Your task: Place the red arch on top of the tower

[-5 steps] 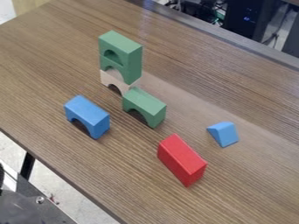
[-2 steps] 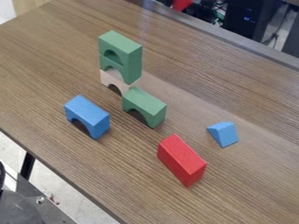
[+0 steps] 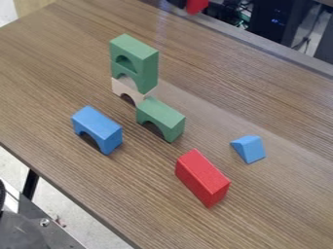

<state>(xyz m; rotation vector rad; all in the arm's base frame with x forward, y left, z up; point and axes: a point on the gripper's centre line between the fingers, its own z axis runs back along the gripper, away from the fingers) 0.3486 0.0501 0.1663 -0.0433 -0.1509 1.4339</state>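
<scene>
Red piece: the red piece (image 3: 197, 6) is showing at the top edge of the view, beyond the far side of the bench (image 3: 58, 63), its upper part running out of view.
Red block: the red block (image 3: 201, 177) is sitting on the bench, nearer the camera, well apart from the tower (image 3: 135, 63).
Which red is the arch: not telling for certain.
Fingers: cannot tell whether they are spreading, pressing together or pinching something, nor how either red is lying relative to them.
Tower: standing upright, two green arches (image 3: 139, 53) stacking on a pale wooden arch (image 3: 122, 88).
Loose green arch: the loose green arch (image 3: 164, 114) is standing just beside the tower's foot, on the camera side.
Blue arch: the blue arch (image 3: 101, 124) is standing left of the loose green arch, apart.
Blue wedge: the blue wedge (image 3: 250, 147) is resting near the red block, up and right.
</scene>
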